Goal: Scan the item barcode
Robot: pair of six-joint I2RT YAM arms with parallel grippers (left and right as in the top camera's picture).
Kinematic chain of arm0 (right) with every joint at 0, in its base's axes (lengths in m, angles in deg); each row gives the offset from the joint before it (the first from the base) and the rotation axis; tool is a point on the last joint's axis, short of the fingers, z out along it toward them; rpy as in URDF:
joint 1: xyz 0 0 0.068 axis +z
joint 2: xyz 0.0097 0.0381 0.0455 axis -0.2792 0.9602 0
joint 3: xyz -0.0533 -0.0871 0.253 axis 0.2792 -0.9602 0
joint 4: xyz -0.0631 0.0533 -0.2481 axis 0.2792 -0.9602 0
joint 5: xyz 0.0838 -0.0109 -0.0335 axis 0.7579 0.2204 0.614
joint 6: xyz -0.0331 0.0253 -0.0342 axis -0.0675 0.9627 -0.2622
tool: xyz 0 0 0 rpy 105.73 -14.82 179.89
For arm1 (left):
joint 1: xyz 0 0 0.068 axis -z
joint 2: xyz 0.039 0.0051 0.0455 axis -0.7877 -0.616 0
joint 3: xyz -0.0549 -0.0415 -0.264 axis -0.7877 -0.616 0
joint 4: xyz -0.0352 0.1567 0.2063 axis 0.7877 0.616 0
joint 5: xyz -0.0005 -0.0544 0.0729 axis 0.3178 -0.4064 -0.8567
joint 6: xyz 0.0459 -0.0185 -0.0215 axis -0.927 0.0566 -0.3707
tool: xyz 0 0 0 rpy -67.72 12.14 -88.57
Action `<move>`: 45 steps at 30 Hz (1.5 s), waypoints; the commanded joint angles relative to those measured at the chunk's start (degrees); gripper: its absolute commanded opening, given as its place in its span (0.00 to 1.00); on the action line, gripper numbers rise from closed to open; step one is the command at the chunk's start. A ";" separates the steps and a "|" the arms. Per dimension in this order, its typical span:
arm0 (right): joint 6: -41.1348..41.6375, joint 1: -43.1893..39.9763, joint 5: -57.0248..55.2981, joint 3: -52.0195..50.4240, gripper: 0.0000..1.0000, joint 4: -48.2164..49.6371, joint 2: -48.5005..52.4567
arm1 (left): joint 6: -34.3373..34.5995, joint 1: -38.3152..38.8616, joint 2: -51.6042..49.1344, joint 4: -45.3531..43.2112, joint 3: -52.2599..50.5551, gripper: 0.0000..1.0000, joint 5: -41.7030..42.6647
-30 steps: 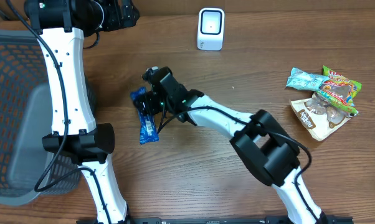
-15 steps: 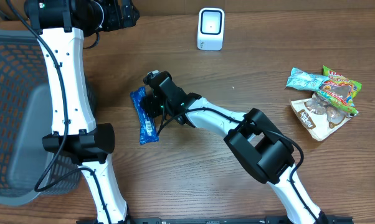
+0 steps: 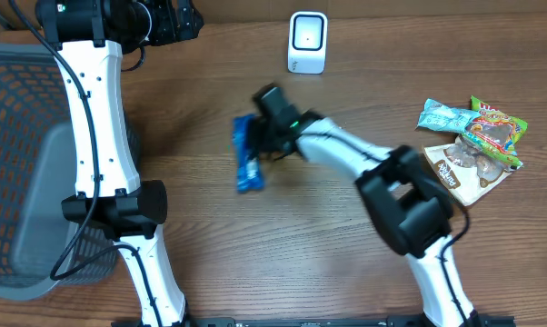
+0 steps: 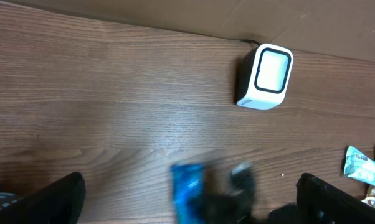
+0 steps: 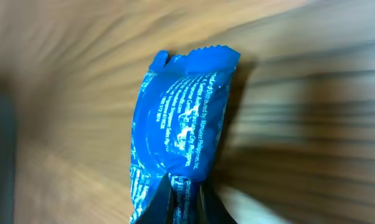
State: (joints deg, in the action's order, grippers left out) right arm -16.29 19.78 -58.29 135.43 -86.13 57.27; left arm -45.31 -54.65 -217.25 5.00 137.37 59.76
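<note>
Blue wrapper (image 5: 181,143) with white small print, seemingly "Mondelez Philippines, Inc", pinched in right claw (image 5: 178,198), left claw (image 4: 194,200) spread wide

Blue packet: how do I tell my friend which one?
Find the white scanner at the far edge of the table. Nearer the robot, slightly left, the right pincer pinches the blue packet. It's dark blue and alone, away from the snack pile.

White fine print on the blue wrapper (image 5: 181,124), too blurred for any sure word.
</note>
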 commanded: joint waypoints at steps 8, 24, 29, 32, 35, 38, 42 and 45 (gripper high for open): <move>-8.24 -12.59 5.27 -0.72 0.82 -15.89 -7.93 | 0.35 0.07 0.87 -0.22 0.81 1.00 0.39; -60.08 -14.16 6.60 -0.70 0.88 -4.46 -6.05 | 0.35 0.09 0.87 -0.24 0.81 1.00 0.42; -56.33 -14.21 7.30 -0.70 0.56 -2.32 -2.40 | 0.35 0.07 0.87 -0.22 0.81 0.99 0.42; -55.69 -14.21 7.28 -0.70 0.57 -1.38 -0.61 | 0.35 0.07 0.87 -0.22 0.81 1.00 0.39; -55.69 -14.23 7.04 -0.70 0.61 -0.72 0.66 | 0.35 0.07 0.87 -0.24 0.81 1.00 0.39; -55.17 -14.45 5.86 -0.70 0.60 -0.57 1.16 | 0.33 0.07 0.87 -0.24 0.81 1.00 0.39; -49.05 -14.86 4.63 -0.70 0.23 -3.19 1.16 | 0.33 0.07 0.87 -0.22 0.81 1.00 0.39; -37.09 -15.72 4.39 -0.15 0.21 -8.28 0.44 | 0.35 0.09 0.87 -0.22 0.81 1.00 0.42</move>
State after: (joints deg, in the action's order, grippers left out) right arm -65.36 5.24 -51.31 135.43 -89.54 57.19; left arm -45.31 -54.65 -217.25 4.97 137.37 59.76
